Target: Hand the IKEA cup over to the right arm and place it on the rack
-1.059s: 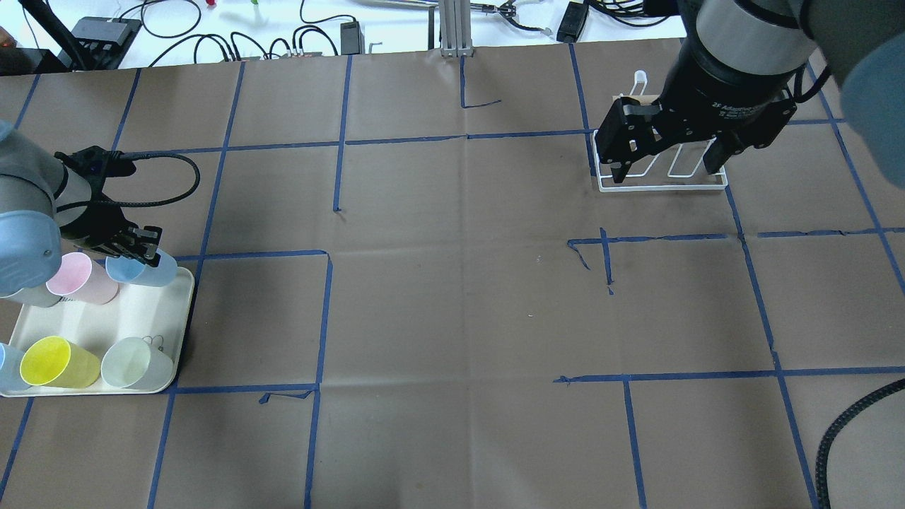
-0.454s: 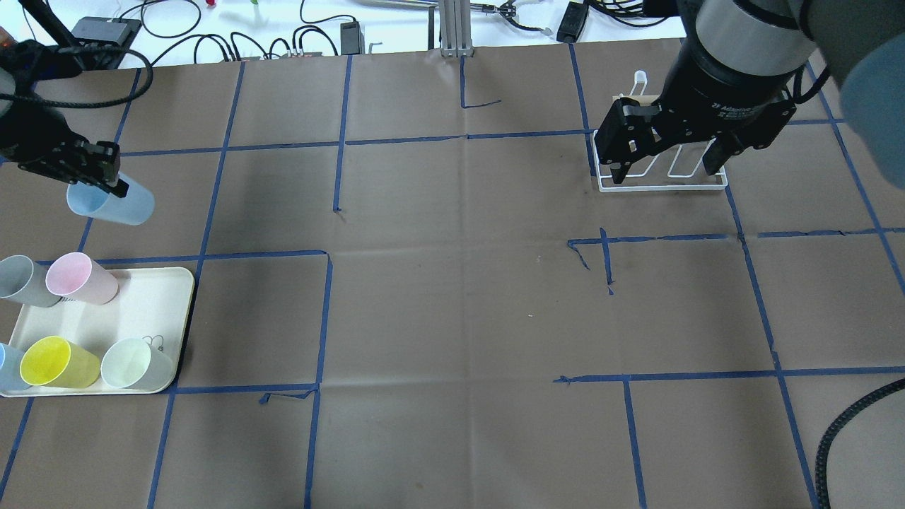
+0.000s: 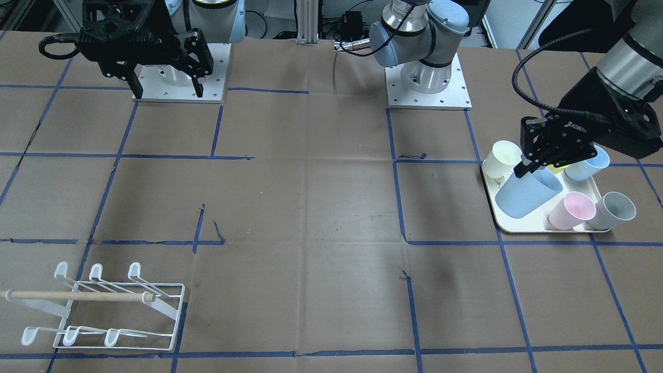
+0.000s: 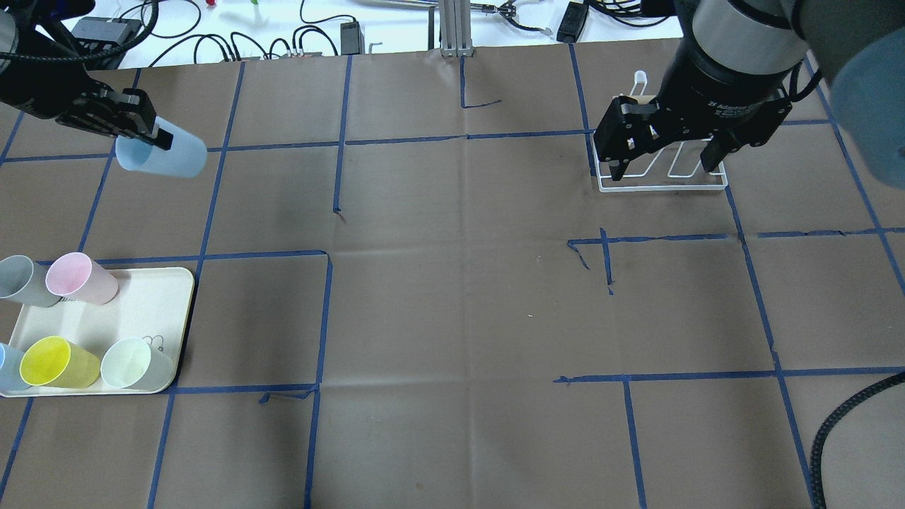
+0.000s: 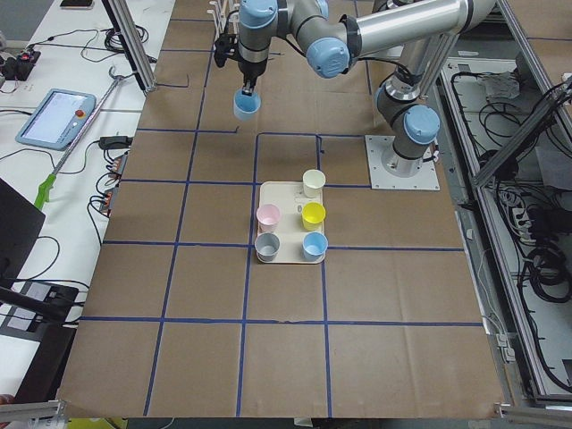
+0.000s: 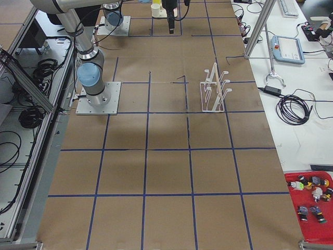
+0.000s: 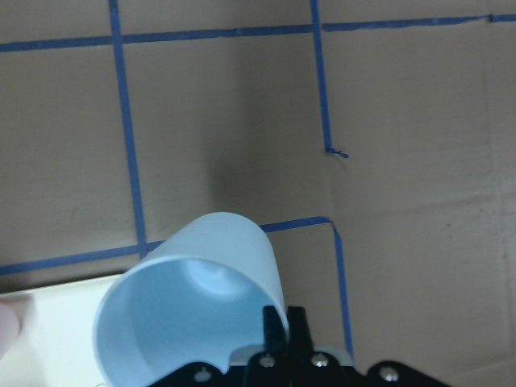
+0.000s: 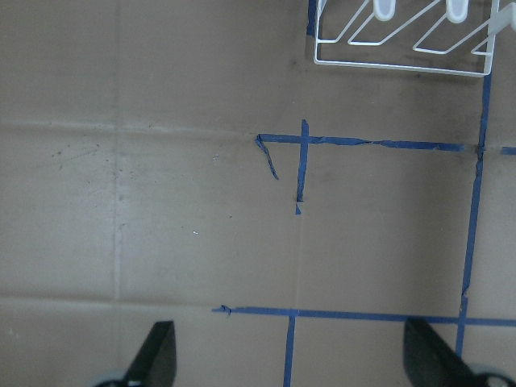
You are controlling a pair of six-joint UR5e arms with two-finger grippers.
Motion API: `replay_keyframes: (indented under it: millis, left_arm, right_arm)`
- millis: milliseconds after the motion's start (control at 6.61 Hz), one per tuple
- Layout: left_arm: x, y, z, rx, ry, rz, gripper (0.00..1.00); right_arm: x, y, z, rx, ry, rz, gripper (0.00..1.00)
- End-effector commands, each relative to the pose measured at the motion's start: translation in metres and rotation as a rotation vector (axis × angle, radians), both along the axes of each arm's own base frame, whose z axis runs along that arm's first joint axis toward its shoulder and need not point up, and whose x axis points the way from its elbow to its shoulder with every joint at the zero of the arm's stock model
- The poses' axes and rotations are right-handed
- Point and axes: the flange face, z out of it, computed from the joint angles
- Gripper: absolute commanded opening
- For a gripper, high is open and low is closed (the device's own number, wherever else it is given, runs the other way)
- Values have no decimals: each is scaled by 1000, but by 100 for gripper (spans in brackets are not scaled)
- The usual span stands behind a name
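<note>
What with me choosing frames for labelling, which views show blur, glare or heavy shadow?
Left wrist view: the blue cup sits close to the lens, soft-edged. Right wrist view: the right gripper shows only blurred dark fingertips. Overhead view: the white bench looks washed out, and the right arm's joint cap is defocused.

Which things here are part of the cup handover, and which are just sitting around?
In the job: blue cup, held in the left gripper; right gripper, open; rack.

Lying about: tray, pink cup, grey cup, yellow cup, pale cup, spare blue cup.
</note>
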Motion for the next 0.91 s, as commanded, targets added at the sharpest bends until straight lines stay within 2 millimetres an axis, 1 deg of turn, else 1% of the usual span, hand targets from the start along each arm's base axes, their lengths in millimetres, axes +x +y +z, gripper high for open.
replay_keyframes:
  millis: [0,151,303,454,605,756]
  left_arm:
    - [-28,-15,18,-220,199,-97,0]
    - [-42,-14,14,-331,303,-153,0]
    - [-54,-13,-5,-428,361,-193,0]
    - [-63,-10,-33,-508,440,-225,0]
    - [-70,0,-56,-553,484,-242,0]
    - [-78,9,-69,-604,542,-271,0]
  right_arm:
    - [9,-45,-22,-138,-86,-117,98]
    - [25,-65,-23,-214,-236,-97,99]
    - [36,-78,-24,-242,-361,-137,99]
    - [43,-85,-17,-286,-476,-241,99]
    - [50,-91,-29,-302,-592,-348,99]
    - [55,-85,-52,-330,-704,-395,99]
